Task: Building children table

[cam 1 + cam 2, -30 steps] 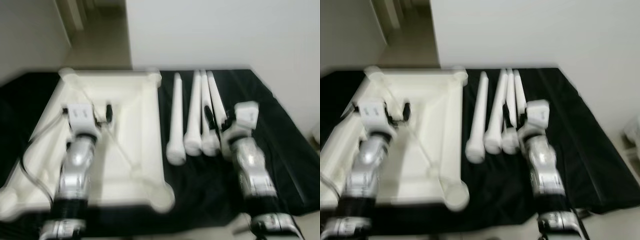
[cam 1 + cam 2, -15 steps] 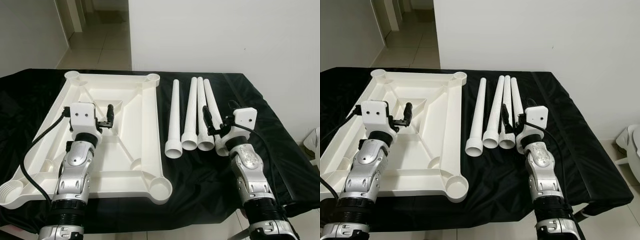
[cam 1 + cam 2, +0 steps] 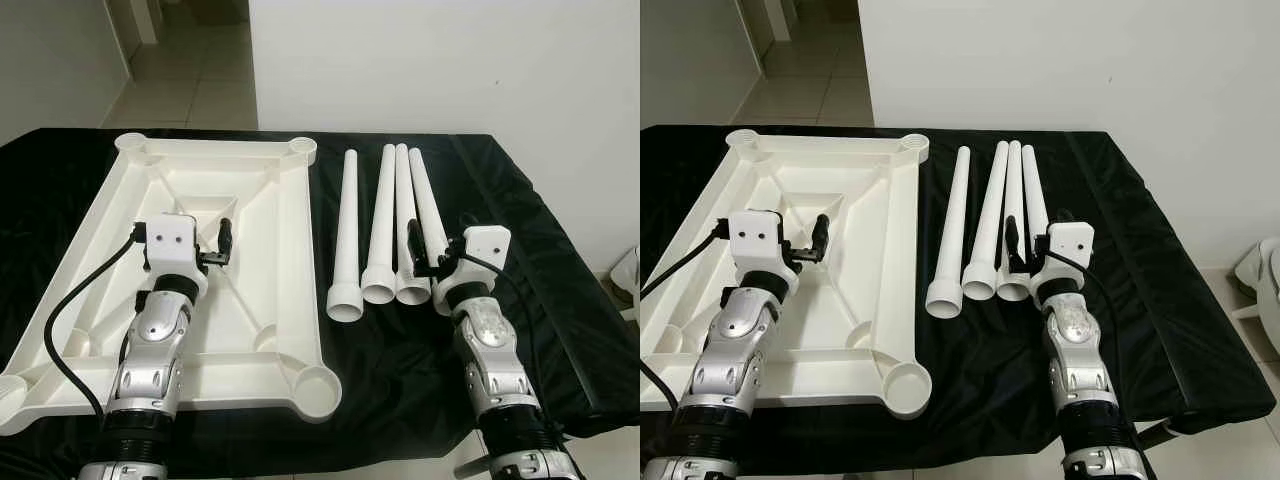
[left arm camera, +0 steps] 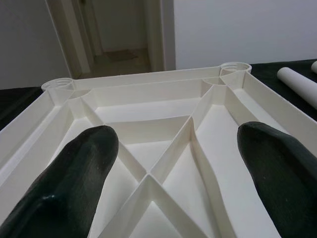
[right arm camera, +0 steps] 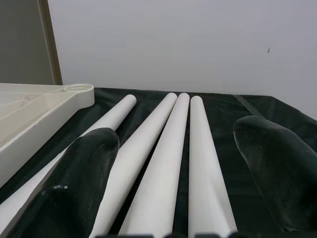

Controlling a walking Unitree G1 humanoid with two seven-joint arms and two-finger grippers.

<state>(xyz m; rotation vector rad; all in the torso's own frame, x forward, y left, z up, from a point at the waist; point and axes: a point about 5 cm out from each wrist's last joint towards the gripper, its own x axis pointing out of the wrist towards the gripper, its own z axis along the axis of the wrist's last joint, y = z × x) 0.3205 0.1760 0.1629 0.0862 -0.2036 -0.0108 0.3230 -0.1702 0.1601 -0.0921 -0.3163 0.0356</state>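
**Tabletop and four legs laid out, both pincers spread and empty**

A black cloth (image 3: 560,290) covers the worktop and carries everything. The largest piece on it is the white plastic tabletop (image 3: 270,210), lying upside down on the robot's left half of the cloth, its ribbed underside facing up. Raised ribs cross its middle, and round sockets sit at its corners; the near right socket (image 3: 318,383) and the two far ones are plain to see.

Beside the tabletop, toward the robot's right, four white legs (image 3: 347,235) lie side by side on the cloth, running away from the robot. Their wide open ends face the robot. The leftmost leg lies slightly apart from the other three, which are bunched together and touching.

The left arm reaches out over the tabletop, with a black cable (image 3: 70,320) looping away from its wrist. The left pincer (image 4: 171,163) hangs above the ribbed middle of the tabletop, its two black fingers (image 4: 79,173) spread wide with nothing between them.

The right pincer (image 5: 178,163) sits at the near ends of the legs, aimed along the bunched three. Its fingers (image 5: 270,158) are likewise spread wide and hold nothing.

Behind the worktop stands a white wall (image 3: 450,60), with a tiled floor (image 3: 200,70) to its left.
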